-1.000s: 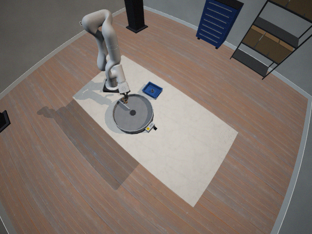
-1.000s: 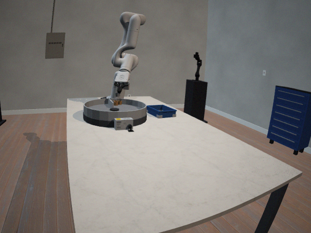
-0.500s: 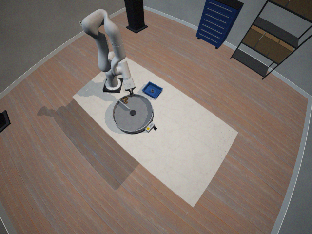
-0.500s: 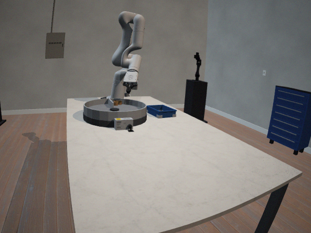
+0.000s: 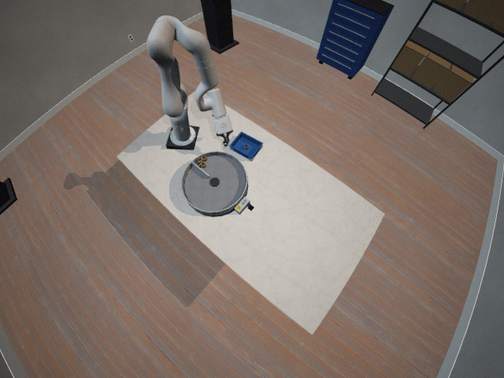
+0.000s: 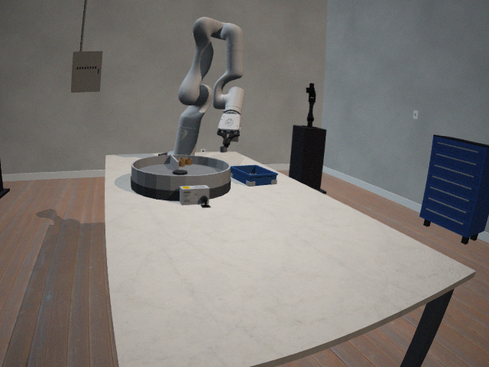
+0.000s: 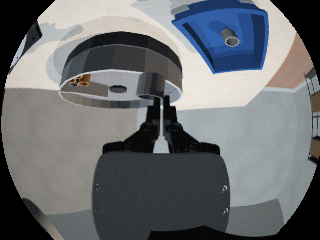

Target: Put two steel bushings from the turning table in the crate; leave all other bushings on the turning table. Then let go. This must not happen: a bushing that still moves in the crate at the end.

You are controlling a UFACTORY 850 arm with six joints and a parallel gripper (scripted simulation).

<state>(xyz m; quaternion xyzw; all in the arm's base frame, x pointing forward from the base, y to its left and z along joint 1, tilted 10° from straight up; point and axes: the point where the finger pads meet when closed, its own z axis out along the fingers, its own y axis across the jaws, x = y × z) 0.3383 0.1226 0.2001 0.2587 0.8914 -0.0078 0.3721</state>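
My gripper (image 5: 224, 139) hangs above the table between the round grey turning table (image 5: 214, 182) and the blue crate (image 5: 246, 142). It is shut on a grey steel bushing (image 7: 152, 86), which shows at the fingertips in the wrist view. Another steel bushing (image 7: 231, 39) lies inside the crate (image 7: 219, 34). Several brass-coloured bushings (image 5: 201, 161) sit together at the turning table's rim beside a grey divider. They also show in the exterior view (image 6: 184, 160) and in the wrist view (image 7: 83, 82). The gripper (image 6: 228, 138) is above the height of the crate (image 6: 253, 174).
The arm's base (image 5: 183, 137) stands on the table behind the turning table. A small control box (image 5: 242, 206) is fixed to the turning table's front edge. A black hub (image 5: 214, 182) marks its centre. A blue drawer cabinet (image 5: 352, 34) and shelving stand far off.
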